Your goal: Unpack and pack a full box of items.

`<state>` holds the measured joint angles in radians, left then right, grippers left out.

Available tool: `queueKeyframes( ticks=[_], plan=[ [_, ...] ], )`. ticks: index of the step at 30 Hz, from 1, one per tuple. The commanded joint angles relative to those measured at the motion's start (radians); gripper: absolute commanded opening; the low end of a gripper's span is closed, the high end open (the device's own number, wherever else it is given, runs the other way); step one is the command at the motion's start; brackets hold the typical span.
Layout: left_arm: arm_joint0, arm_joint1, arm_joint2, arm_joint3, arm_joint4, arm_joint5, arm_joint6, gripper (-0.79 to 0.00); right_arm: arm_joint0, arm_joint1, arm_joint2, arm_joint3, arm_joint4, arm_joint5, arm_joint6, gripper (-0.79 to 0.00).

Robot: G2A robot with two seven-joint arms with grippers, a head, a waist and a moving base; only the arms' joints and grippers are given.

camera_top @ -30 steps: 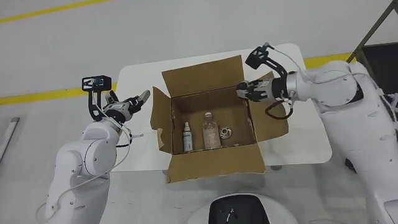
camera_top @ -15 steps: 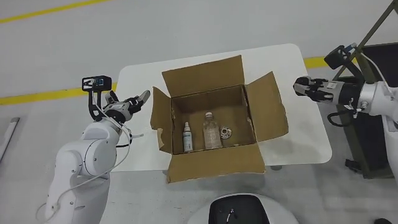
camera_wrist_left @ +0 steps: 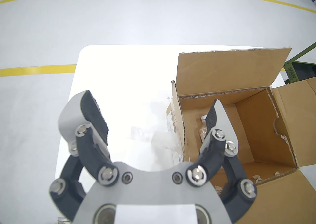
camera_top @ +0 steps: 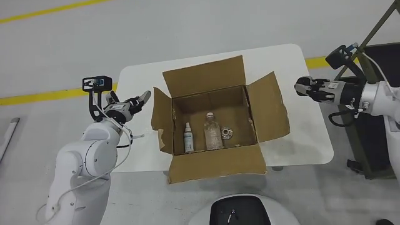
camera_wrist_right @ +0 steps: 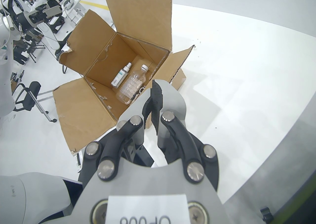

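Right gripper (camera_top: 298, 88) has swung off the box (camera_top: 203, 78) to frame right, fingers pressed together; box at centre, flaps open; clear bottle (camera_top: 212, 134) and spray bottle (camera_top: 187, 139) inside; left gripper (camera_top: 141, 99) spread, frame left; unpacking likely in hand; next, reach inside.

Ahead of left gripper (camera_wrist_left: 151, 97): upright side flap of open brown cardboard box (camera_top: 161, 120), barring level entry. Open from above; on floor, small round metal part beside clear plastic bottle (camera_top: 212, 134), small white spray bottle (camera_top: 188, 139). Under right gripper (camera_top: 298, 87): unobstructed white table (camera_top: 300, 125).
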<state>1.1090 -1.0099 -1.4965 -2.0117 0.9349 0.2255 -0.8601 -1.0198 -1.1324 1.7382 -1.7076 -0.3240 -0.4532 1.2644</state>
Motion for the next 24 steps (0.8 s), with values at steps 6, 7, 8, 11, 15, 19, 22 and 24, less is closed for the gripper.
queueKeyframes(
  ticks=[6,7,8,11,15,19,22,24],
  plan=[
    [0.000,0.000,0.000,0.000,0.000,0.000,0.000,0.000,0.000,0.000,0.000,0.000,0.000,0.000,0.000,-0.785],
    [0.000,0.000,0.000,0.000,0.000,0.000,0.000,0.000,0.000,0.000,0.000,0.000,0.000,0.000,0.000,-0.785],
    [0.000,0.000,0.000,0.000,0.000,0.000,0.000,0.000,0.000,0.000,0.000,0.000,0.000,0.000,0.000,-0.785],
    [0.000,0.000,0.000,0.000,0.000,0.000,0.000,0.000,0.000,0.000,0.000,0.000,0.000,0.000,0.000,-0.785],
    [0.000,0.000,0.000,0.000,0.000,0.000,0.000,0.000,-0.008,0.000,-0.008,-0.010,0.000,0.002,-0.021,0.000],
    [0.021,0.000,-0.012,-0.003,0.021,-0.023,0.071,0.000,-0.020,0.003,-0.033,-0.041,0.003,0.003,-0.083,0.000],
    [0.034,-0.001,-0.021,-0.016,0.049,-0.030,0.127,0.000,-0.018,0.007,-0.040,-0.043,0.017,0.000,-0.122,0.000],
    [0.048,-0.002,-0.022,-0.027,0.065,-0.042,0.169,0.000,-0.017,0.010,-0.038,-0.044,0.012,-0.007,-0.153,0.000]
  ],
)
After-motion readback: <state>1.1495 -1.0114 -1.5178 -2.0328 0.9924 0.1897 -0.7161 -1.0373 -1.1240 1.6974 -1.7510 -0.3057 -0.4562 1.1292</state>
